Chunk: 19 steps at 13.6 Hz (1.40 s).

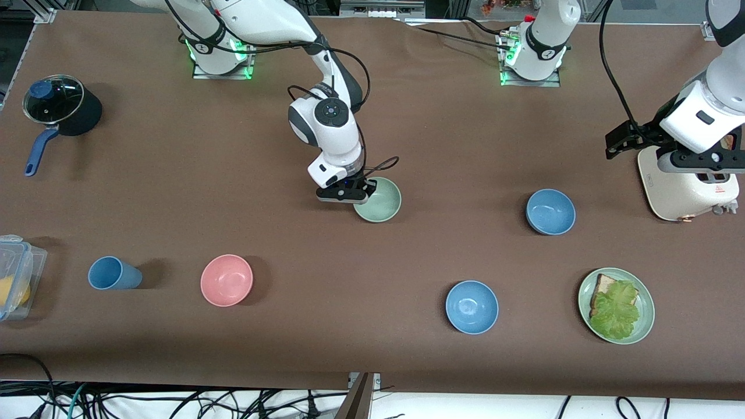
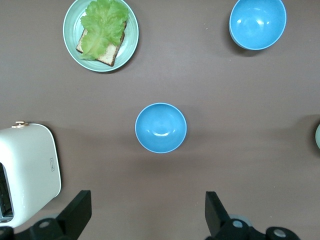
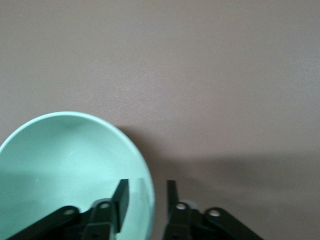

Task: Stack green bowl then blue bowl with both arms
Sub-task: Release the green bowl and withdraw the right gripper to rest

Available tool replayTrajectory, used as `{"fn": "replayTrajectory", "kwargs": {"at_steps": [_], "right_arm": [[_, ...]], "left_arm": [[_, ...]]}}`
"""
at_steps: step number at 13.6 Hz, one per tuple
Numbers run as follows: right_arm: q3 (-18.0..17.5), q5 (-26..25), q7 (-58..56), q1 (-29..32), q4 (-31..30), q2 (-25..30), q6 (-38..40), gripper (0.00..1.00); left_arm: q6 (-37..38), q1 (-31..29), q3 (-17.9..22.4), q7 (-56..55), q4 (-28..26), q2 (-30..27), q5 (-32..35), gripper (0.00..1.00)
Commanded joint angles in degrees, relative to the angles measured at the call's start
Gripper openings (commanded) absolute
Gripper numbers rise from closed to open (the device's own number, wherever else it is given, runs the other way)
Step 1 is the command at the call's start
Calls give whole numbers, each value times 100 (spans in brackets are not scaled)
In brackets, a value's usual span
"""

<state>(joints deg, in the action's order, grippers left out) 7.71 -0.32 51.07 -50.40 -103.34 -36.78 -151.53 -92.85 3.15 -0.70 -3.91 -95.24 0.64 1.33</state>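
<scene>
A: What is seen at the right hand (image 1: pixel 362 192)?

B: It is set low at the rim of the green bowl (image 1: pixel 379 199), which rests on the surface (image 1: pixel 233 174) about midway between the two arm bases and farther from the front camera than the pink bowl (image 1: pixel 226 280). In the right wrist view one finger (image 3: pixel 121 197) is placed inside the bowl and the other outside, with the rim in the gap. The fingers are judged to be slightly apart, no longer pressed on the rim.

A: Which step is judged to be in hand?

B: The release of the green bowl, the first of the two to be stacked. The fingers need to be opened off the rim and the hand lifted clear.

A: And the left hand (image 2: pixel 145 212)?

B: It is held high over the toaster (image 1: pixel 687 186) at the left arm's end of the surface, with fingers spread wide and nothing between them. That arm appears to be waiting.

A: What is shown by one view and not by another?

B: The straddling of the rim is made plain only by the right wrist view; from the front the fingers are masked by the hand's body. Two blue bowls (image 2: pixel 160 128) (image 2: pixel 257 23) are seen from the left wrist, and a plate (image 2: pixel 100 35) of bread and lettuce.
</scene>
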Motion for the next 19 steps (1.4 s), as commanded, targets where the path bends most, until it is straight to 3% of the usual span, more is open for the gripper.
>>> {"fn": "replayTrajectory", "kwargs": {"at_steps": [1,4,6,9,11,13,17,19], "right_arm": [[90,-73,8,135,313,83,463,100],[108,-56,-342,442,1042,162,1781,100],[134,-56,-440,653,1202,329,2117,100],[222,-47,-615,1197,1202,811,2451,100],[205,32,-1411,1601,1211,1163,2845,100],[257,540,-2029,1839,1202,1576,3276,100],[792,604,-2873,1876,1211,2244,4102,100],[890,569,-3041,1884,1211,2596,4551,100]], "left_arm": [[188,19,8,40,242,112,-116,100],[197,37,0,31,243,112,-116,100],[206,37,0,31,243,112,-124,100],[206,37,0,31,243,112,-124,100],[206,37,0,31,243,112,-124,100],[206,37,0,31,243,112,-124,100],[206,28,8,14,243,112,-124,100],[206,37,0,-4,243,112,-124,100]]}}
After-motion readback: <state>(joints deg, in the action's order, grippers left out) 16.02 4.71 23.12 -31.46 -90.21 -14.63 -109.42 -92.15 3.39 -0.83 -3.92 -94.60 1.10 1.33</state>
